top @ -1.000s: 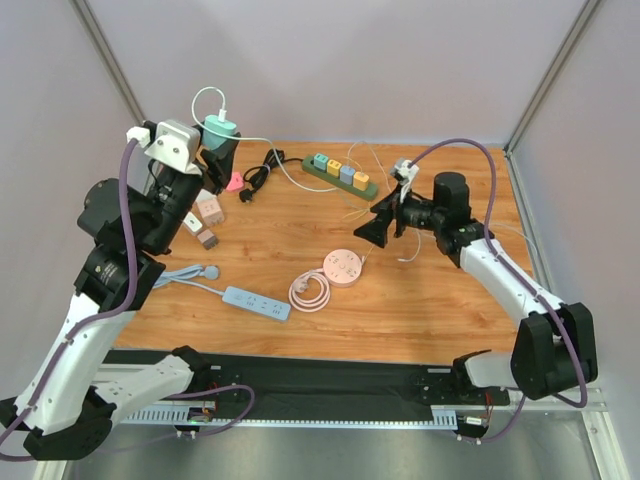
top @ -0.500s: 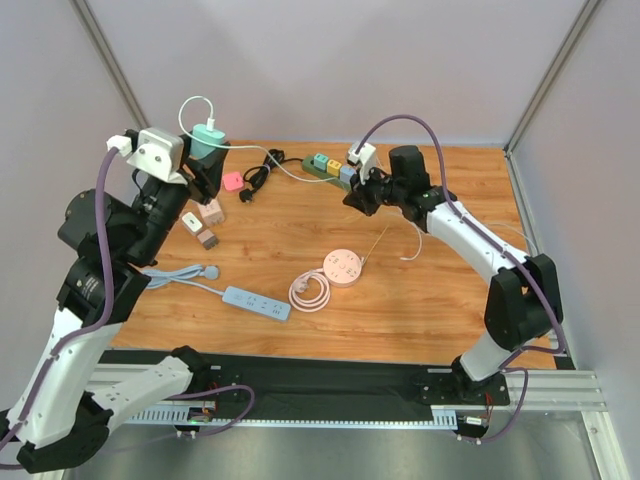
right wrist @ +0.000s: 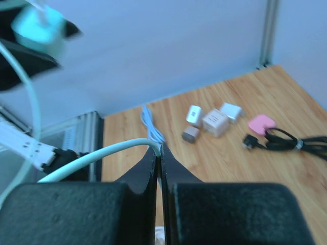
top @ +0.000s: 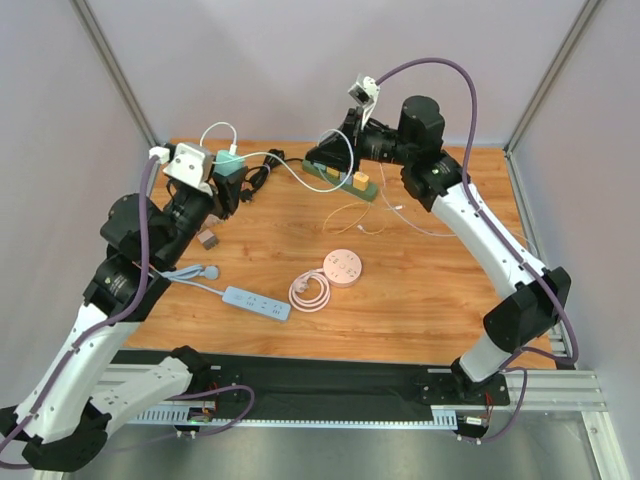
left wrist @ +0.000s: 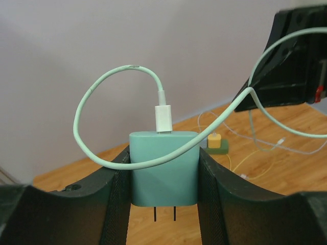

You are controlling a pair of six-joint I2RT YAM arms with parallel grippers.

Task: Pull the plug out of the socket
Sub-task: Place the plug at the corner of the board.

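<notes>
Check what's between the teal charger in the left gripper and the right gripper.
Only the mint cable, spanning from the teal charger to the right gripper, which pinches it; clearest in the left wrist view.

Matt mint plastic charger (left wrist: 163, 185), smooth rubbery cable (left wrist: 133, 67), grained wooden table (top: 430, 290)
</notes>
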